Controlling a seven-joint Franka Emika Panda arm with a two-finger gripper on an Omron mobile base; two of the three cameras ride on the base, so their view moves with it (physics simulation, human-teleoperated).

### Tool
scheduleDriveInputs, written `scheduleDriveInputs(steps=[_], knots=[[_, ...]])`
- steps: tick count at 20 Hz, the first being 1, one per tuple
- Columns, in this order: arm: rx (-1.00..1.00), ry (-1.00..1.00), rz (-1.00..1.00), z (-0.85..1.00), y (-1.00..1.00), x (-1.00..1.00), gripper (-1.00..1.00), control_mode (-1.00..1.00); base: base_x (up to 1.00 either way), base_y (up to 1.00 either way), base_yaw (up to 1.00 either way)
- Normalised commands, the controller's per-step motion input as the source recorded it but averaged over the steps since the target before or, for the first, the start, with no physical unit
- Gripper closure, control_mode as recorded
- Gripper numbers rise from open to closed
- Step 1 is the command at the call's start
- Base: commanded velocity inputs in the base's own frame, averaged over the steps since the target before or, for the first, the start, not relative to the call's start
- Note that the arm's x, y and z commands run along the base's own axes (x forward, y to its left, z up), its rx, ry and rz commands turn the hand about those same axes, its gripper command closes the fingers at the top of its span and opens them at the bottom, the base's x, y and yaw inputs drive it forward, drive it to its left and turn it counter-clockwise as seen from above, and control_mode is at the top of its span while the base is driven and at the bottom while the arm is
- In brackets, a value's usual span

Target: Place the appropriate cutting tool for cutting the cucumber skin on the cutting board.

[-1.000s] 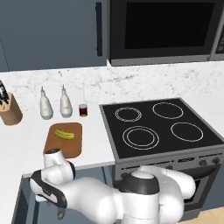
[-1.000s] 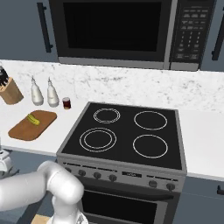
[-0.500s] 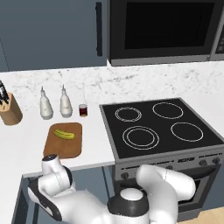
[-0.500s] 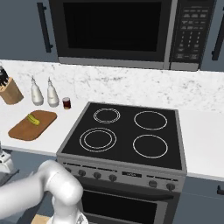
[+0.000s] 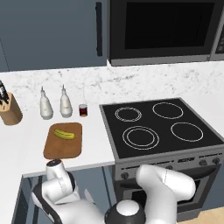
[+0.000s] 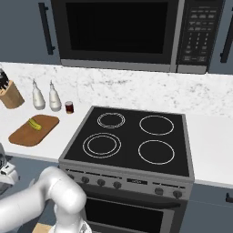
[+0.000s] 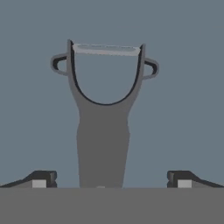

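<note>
Arm is folding lower vs 1 s ago; dull grey fork-headed metal peeler (image 7: 104, 131) sitting between wide-open jaws, ungrasped; pickup pending.

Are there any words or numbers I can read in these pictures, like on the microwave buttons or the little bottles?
None can be read.
Microwave keypad: rows of pale marks, too small and blurred to read.
Stove knobs panel: a tiny smudge of marking, not readable.
Two white bottles and the small dark jar: no label shows.
Peeler: plain grey, no marking.
</note>
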Motion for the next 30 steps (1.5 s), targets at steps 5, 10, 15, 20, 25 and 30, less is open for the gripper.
scheduleDriveInputs(steps=[5, 10, 15, 20, 25, 30], knots=[[0.00, 0.00, 0.00, -0.22, 0.00, 0.11, -1.00, -1.00, 0.00, 0.00, 0.00], [-0.03, 0.00, 0.00, -0.29, 0.04, 0.00, -1.00, -1.00, 0.00, 0.00, 0.00], [-0.04, 0.00, 0.00, -0.37, 0.02, 0.00, 1.00, -1.00, 0.00, 0.00, 0.00], [-0.02, -0.01, 0.00, -0.33, 0.02, 0.00, 1.00, -1.00, 0.00, 0.00, 0.00], [0.01, -0.09, 0.00, -0.08, -0.02, -0.16, 1.00, -1.00, 0.00, 0.00, 0.00], [0.03, -0.07, -0.11, 0.61, -0.46, -0.48, 1.00, -1.00, 0.00, 0.00, 0.00]])
